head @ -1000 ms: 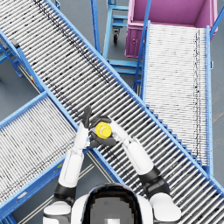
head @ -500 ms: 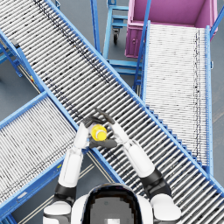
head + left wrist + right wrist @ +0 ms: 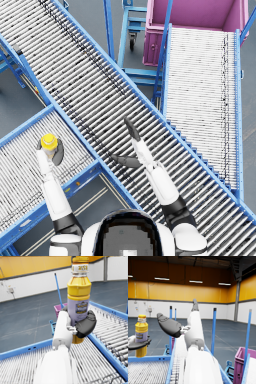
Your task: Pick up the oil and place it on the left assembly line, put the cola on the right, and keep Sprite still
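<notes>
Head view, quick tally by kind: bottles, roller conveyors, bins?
oil bottle: 1
roller conveyors: 3 (left, middle, right)
pink bin: 1
total: 5

Yellow-over-white warehouse walls (image 3: 153, 291), grey floor (image 3: 25, 321), ceiling strip lights (image 3: 163, 278).

Oil bottle (image 3: 79, 291) — yellow, purple label — upright in the left robot hand (image 3: 85, 325) over the left conveyor (image 3: 22, 172).
</notes>
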Controlling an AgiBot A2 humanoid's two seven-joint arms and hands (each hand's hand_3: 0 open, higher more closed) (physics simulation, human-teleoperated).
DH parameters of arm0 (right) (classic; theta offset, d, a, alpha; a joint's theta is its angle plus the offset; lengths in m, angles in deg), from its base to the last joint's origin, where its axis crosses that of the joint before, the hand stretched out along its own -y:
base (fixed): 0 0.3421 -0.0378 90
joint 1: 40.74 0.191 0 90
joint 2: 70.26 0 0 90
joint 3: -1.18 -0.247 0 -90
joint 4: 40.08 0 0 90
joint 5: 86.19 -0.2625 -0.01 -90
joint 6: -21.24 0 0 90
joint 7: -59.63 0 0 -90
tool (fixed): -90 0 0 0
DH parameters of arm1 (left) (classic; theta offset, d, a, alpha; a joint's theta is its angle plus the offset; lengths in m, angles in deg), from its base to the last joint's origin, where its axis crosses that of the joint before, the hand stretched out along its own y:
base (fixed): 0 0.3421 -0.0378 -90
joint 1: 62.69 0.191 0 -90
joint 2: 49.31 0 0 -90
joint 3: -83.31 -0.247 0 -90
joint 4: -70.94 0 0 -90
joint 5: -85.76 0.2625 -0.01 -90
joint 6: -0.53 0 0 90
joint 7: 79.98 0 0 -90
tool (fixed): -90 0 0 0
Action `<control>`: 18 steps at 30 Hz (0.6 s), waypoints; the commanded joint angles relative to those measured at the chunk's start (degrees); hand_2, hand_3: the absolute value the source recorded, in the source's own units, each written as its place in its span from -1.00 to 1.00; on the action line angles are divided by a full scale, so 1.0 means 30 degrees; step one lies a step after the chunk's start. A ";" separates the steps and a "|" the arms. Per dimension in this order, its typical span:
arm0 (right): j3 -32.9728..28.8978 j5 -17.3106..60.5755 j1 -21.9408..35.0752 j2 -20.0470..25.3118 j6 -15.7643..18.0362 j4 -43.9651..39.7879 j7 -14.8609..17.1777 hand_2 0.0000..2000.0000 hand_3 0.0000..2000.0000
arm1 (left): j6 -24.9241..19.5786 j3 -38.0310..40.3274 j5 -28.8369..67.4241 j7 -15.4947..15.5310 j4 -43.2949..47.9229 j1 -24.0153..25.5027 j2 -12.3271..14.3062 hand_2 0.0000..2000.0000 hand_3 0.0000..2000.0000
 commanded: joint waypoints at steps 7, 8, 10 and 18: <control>-0.0075 -0.0001 -0.0002 0.0360 -0.0008 0.0096 0.0000 -1.00 -1.00 | 0.0999 0.5620 -0.0008 0.0007 -0.2160 -0.0874 -0.1260 -1.00 -0.96; -0.0096 0.0000 -0.0025 0.0394 -0.0008 0.0202 0.0000 -1.00 -1.00 | 0.1094 0.6133 -0.0010 0.0013 -0.1892 -0.1174 -0.1709 -1.00 -1.00; -0.0343 -0.0001 -0.0145 0.0402 -0.0008 0.0302 0.0000 -1.00 -1.00 | 0.1211 0.7082 -0.0009 0.0019 -0.1902 -0.1850 -0.2765 -1.00 -1.00; -0.2083 0.0007 0.0813 -0.0880 -0.0007 0.0502 0.0000 -1.00 -1.00 | 0.1326 0.4884 -0.0021 0.0026 0.0735 -0.2541 -0.4378 -1.00 -1.00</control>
